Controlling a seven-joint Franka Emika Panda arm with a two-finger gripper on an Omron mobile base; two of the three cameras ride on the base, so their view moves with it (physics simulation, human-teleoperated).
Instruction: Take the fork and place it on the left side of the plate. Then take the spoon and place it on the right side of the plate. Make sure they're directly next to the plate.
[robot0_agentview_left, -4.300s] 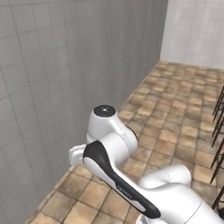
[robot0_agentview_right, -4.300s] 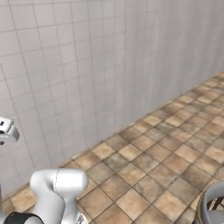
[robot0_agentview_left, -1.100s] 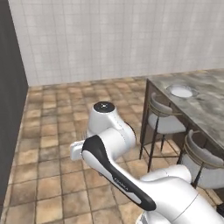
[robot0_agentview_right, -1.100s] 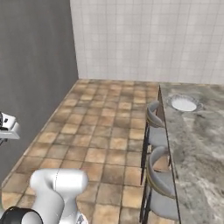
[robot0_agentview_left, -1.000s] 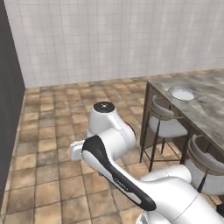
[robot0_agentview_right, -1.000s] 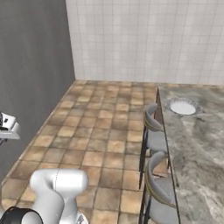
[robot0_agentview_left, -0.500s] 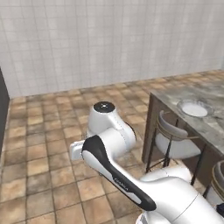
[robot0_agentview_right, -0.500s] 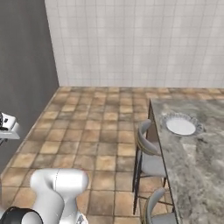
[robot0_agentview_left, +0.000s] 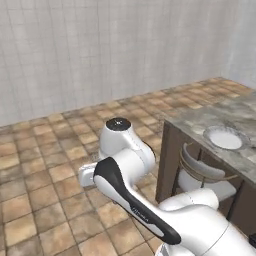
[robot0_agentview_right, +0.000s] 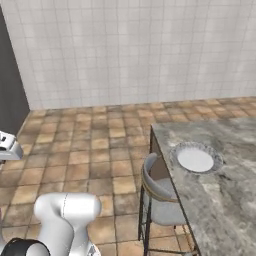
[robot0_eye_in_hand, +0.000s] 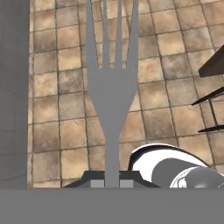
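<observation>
Hand view: your claw (robot0_eye_in_hand: 111, 183) is clamped on the fork (robot0_eye_in_hand: 110, 83), tines pointing away over the tiled floor (robot0_eye_in_hand: 65, 109). Your plate (robot0_agentview_right: 195, 159) sits on the table (robot0_agentview_right: 225, 200), by a chair (robot0_agentview_right: 159, 195).

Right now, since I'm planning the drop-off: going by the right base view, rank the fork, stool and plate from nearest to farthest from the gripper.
1. The fork, clamped in the shut gripper itself.
2. The stool, tucked against the counter on its near side.
3. The plate, on the counter beyond the stool.
</observation>
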